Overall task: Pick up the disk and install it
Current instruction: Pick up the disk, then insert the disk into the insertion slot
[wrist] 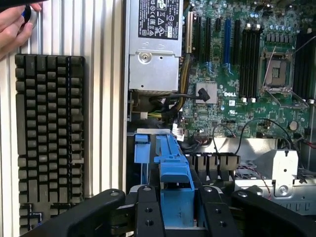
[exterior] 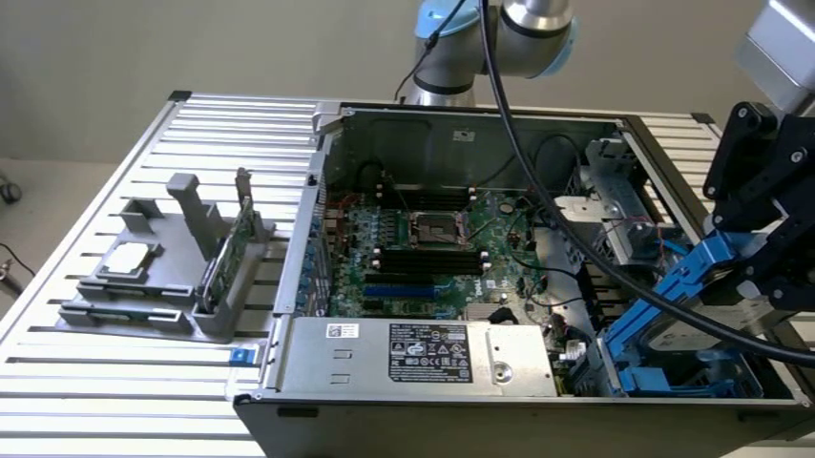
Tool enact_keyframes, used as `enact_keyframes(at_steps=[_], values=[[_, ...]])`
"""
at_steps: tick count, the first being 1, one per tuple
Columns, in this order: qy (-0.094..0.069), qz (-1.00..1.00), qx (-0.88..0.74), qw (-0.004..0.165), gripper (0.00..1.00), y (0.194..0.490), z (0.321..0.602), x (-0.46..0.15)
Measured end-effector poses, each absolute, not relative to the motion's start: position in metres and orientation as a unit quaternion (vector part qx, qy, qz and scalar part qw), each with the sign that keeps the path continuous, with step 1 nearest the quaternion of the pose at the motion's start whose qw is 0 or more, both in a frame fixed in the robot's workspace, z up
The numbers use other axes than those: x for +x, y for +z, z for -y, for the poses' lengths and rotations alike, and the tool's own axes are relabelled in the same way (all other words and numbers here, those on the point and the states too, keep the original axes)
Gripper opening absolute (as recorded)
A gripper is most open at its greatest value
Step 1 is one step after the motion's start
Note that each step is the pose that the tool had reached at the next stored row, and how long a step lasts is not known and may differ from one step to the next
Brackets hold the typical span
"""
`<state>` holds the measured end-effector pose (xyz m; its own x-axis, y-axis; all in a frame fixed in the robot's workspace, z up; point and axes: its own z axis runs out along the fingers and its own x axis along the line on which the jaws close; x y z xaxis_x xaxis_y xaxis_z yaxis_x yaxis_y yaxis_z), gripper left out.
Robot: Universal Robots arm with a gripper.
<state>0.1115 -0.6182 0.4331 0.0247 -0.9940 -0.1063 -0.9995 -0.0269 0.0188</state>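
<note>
Now, black tool (wrist: 177,203) gripping flat blue-framed silver disk (exterior: 643,329), tilted.

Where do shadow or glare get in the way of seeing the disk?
Exterior view: even light, no glare; the disk is at the shaded side of the case, a black cable crossing it. Wrist view: the table is bright, nearly washed out; the disk's blue carrier stands out between the dark fingers.

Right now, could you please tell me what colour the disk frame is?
The disk frame is blue, clearest in the wrist view.
</note>
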Motion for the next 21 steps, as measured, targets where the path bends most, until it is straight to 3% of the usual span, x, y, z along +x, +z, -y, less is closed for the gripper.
enact_keyframes(at_steps=[21], values=[[0.05,-0.694,-0.718,0.036,0.33,0.4366,0.6221,0.1139]])
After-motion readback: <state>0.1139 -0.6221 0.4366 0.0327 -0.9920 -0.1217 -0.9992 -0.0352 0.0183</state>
